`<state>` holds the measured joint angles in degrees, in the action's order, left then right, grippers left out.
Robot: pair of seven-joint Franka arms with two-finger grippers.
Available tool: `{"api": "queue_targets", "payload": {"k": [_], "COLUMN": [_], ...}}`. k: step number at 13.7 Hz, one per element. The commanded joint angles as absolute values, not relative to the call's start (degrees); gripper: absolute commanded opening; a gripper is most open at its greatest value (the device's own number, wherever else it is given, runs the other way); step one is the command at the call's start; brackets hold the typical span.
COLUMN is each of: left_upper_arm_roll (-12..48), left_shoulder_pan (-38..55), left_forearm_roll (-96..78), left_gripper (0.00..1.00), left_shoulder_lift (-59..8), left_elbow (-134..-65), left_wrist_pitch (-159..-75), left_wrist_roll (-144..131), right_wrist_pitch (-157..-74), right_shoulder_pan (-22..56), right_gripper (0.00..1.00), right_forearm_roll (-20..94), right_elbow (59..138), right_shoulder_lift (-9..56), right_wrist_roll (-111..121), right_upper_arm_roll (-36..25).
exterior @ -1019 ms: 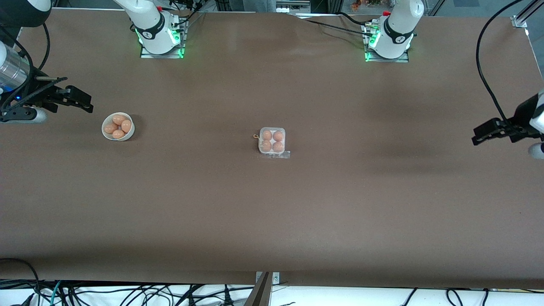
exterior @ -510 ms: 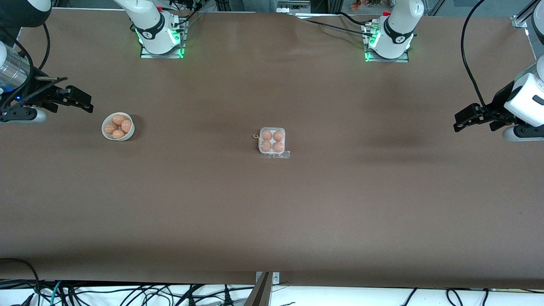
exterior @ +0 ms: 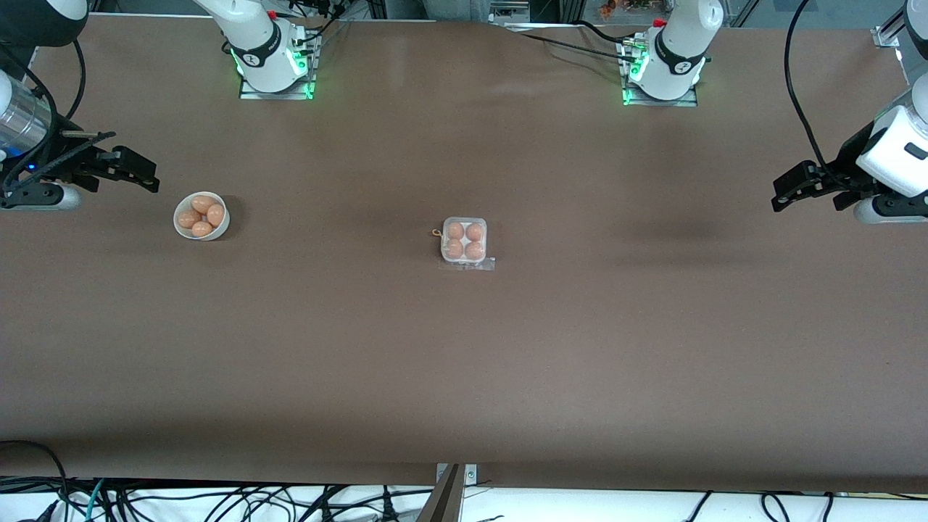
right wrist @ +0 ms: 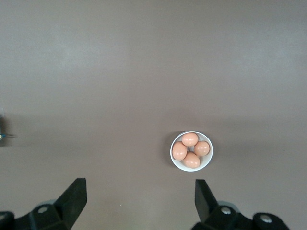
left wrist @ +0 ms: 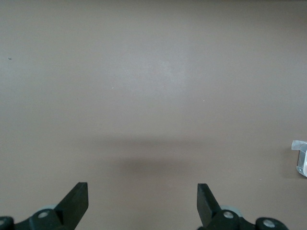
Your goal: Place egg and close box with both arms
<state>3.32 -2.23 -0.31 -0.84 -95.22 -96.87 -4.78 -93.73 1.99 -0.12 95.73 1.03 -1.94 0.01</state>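
— Hovering at the table's (exterior: 464,362) two ends, are you? Where does each gripper sit from the box (exterior: 464,242)?

— Yes. My left gripper (exterior: 785,190) hangs over bare table well apart from the box, toward the left arm's end, fingers (left wrist: 76,203) spread wide with nothing between them. My right gripper (exterior: 145,174) is over the table toward the right arm's end, also well apart from the box, fingers (right wrist: 74,199) spread and empty.

— And the box itself?

— It sits at mid-table, lid down over the tray, all four cells filled. An egg (exterior: 455,230) lies in each cell.

— Anything else relative to the box?

— A white bowl (exterior: 201,216) with four more eggs (right wrist: 191,151) stands far off toward the right arm's end, just beside my right gripper.
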Motion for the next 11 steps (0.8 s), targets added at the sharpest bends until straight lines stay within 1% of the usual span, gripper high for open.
{"api": "queue_targets", "payload": {"k": [1, 7, 9, 11], "left_upper_arm_roll": [3.34, 3.34, 3.25, 3.25], "left_shoulder_pan": [-2.2, -2.37, -2.37, -2.64], "left_forearm_roll": [-0.79, -0.7, -0.7, -0.7], "left_gripper": [1.0, 1.0, 1.0, 1.0], "left_shoulder_lift": [0.97, 0.97, 0.09, -0.26], "left_elbow": [-97.21, -96.77, -95.45, -95.19], "left_wrist_pitch": [-95.9, -90.71, -88.16, -87.98], "left_wrist_roll": [-4.04, -4.04, -4.04, -4.04], "right_wrist_pitch": [-93.6, -93.6, -93.6, -93.6], "right_shoulder_pan": [1.58, 1.58, 1.58, 1.58], "right_gripper": [1.0, 1.0, 1.0, 1.0], "right_forearm_roll": [0.09, 0.09, 0.09, 0.09], "right_elbow": [96.33, 96.33, 96.33, 96.33], "right_shoulder_lift": [0.35, 0.35, 0.44, 0.35], "right_wrist_roll": [-1.58, -1.58, -1.58, -1.58], "right_upper_arm_roll": [0.35, 0.35, 0.35, 0.35]}}
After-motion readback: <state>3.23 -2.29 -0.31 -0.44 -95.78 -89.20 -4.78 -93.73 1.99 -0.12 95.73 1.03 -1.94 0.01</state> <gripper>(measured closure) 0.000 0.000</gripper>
